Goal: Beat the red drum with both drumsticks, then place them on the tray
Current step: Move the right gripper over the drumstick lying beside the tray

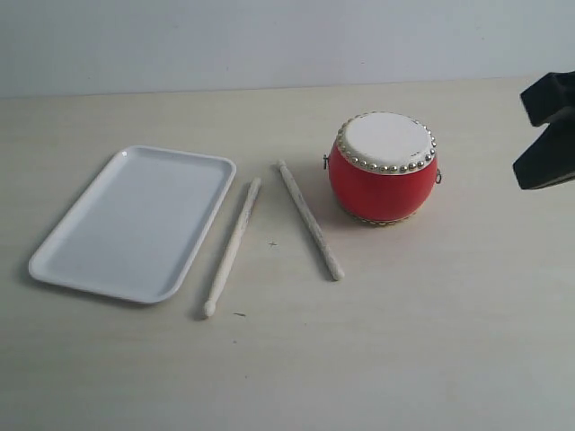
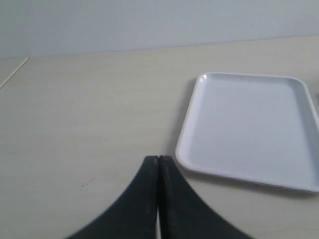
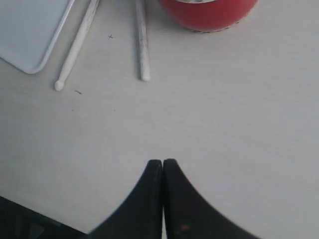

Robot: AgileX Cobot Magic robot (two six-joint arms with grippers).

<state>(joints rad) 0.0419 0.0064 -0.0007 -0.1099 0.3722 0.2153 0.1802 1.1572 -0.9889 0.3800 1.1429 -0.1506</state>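
The red drum [image 1: 384,171] stands upright right of centre, white head up; its lower red body [image 3: 209,12] shows in the right wrist view. Two pale drumsticks lie on the table between drum and tray: one [image 1: 232,246] beside the tray, the other [image 1: 308,218] closer to the drum. Both also show in the right wrist view [image 3: 76,45] [image 3: 142,40]. The white tray [image 1: 135,220] lies empty at the left [image 2: 249,127]. My left gripper [image 2: 158,159] is shut and empty, a short way from the tray's corner. My right gripper [image 3: 162,162] is shut and empty over bare table, well away from the drum.
A black part of the right arm [image 1: 548,135] shows at the exterior view's right edge. The pale table [image 1: 404,341] ends at a light wall [image 1: 269,36] behind. A dark patch [image 3: 25,221] shows past the table's edge in the right wrist view.
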